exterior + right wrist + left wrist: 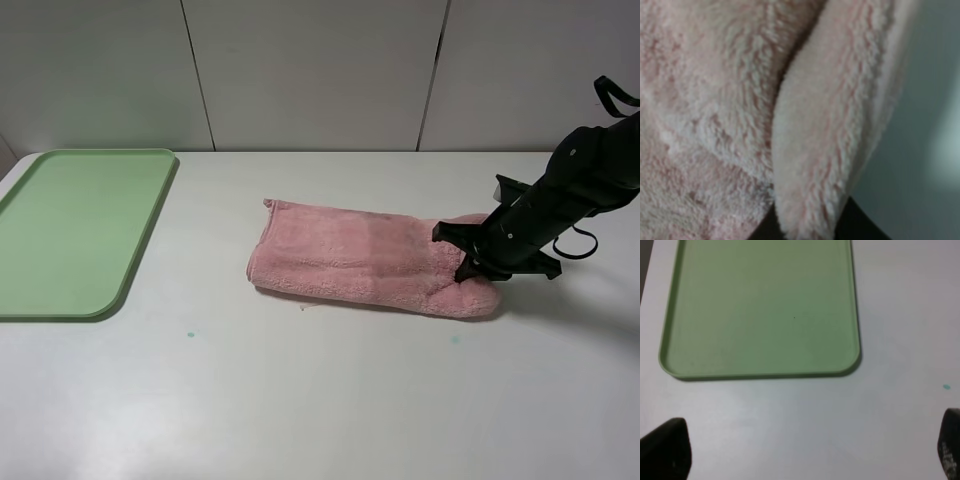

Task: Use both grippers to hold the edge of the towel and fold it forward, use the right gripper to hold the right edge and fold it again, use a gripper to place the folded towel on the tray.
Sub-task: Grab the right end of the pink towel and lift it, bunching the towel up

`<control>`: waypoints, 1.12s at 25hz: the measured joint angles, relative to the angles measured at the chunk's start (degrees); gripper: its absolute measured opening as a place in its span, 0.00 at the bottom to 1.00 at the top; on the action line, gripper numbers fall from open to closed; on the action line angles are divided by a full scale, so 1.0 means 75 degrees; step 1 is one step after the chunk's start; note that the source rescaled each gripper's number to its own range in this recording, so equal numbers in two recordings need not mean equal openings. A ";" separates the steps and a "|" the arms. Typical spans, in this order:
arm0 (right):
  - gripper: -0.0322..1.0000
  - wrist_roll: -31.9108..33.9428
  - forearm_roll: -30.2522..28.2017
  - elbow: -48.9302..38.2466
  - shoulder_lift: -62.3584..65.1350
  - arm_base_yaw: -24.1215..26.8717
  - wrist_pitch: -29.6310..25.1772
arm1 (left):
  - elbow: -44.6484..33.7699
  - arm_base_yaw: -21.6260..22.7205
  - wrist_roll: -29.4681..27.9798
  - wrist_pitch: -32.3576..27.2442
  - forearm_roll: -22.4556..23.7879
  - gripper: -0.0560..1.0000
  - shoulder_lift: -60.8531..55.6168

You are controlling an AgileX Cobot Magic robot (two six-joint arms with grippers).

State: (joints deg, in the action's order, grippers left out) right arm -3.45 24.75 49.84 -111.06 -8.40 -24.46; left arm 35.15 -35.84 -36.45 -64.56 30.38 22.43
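While the high camera shows only my right gripper (pixel 468 268), my left gripper (pixel 807 452) appears in its own wrist view alone. Its two black fingers (pixel 665 450) are spread wide with nothing between them, hovering over the white table (pixel 900 315) just beyond one rim of the tray (pixel 760 305). From above, the towel (pixel 365 262) lies on the table well apart from the tray, to its right, folded into a long pink band. Its long axis runs away from the tray: one end points back toward it, and the far end slopes slightly nearer the camera. My right gripper is clamped on that far end. The right wrist view adds what the high one cannot, a thick fluffy fold of the towel (pixel 825 125) pinched between my dark fingertips (pixel 860 227), too close and blurred to show the hem.
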 joint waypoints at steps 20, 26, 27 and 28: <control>0.08 0.0341 -0.1738 -0.0121 0.1654 0.0915 -0.1641 | 0.0000 0.0000 0.0000 0.0000 0.0000 0.99 0.0000; 0.08 0.0459 -0.2273 -0.0114 0.2237 0.1228 -0.2220 | 0.0000 0.0000 0.0000 0.0000 0.0000 0.99 0.0000; 0.08 0.0459 -0.2337 -0.0097 0.2324 0.1268 -0.2330 | 0.0000 0.0000 0.0000 0.0000 0.0000 0.99 0.0000; 0.08 0.0459 -0.2387 -0.0070 0.2408 0.1291 -0.2405 | 0.0000 0.0000 0.0000 0.0000 0.0000 0.99 0.0000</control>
State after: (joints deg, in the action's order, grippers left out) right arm 0.00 6.84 49.32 -93.00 1.28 -42.50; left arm 35.15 -35.84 -36.45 -64.56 30.38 22.43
